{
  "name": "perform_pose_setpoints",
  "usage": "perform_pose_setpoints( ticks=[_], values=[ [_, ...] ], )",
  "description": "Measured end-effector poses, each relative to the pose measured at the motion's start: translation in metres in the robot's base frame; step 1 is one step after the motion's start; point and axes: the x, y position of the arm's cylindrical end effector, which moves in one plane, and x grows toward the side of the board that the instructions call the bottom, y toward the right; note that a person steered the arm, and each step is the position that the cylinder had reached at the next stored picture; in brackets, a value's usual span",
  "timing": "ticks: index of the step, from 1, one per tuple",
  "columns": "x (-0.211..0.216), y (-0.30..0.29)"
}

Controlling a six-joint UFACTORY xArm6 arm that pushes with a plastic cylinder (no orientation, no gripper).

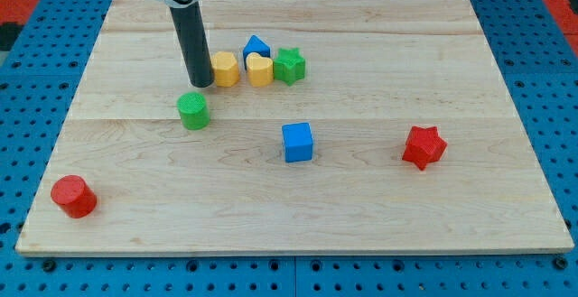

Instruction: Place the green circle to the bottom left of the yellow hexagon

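Observation:
The green circle (192, 111) lies on the wooden board (379, 207), left of centre. The yellow hexagon (226, 68) sits up and to the right of it, first in a tight row with a yellow heart (260, 69) and a green star (290, 65). A blue triangle (256, 47) sits just behind that row. My tip (200, 84) stands just above the green circle and just left of the yellow hexagon, close to both.
A blue cube (297, 142) lies near the board's centre. A red star (424, 147) lies at the right. A red cylinder (73, 196) lies near the bottom left corner. The rod's dark shaft (189, 26) rises toward the view's top.

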Motion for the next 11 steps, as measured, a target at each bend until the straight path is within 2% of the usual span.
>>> perform_pose_setpoints(
  ticks=[1,2,3,4,5,6,7,8,9,10,11],
  values=[
    [0.0,0.01],
    [0.022,0.0],
    [0.06,0.039],
    [0.085,0.052],
    [0.115,-0.002],
    [0.108,-0.021],
    [0.062,-0.021],
    [0.05,-0.021],
    [0.063,-0.072],
    [0.038,-0.062],
    [0.037,-0.03]
  ],
)
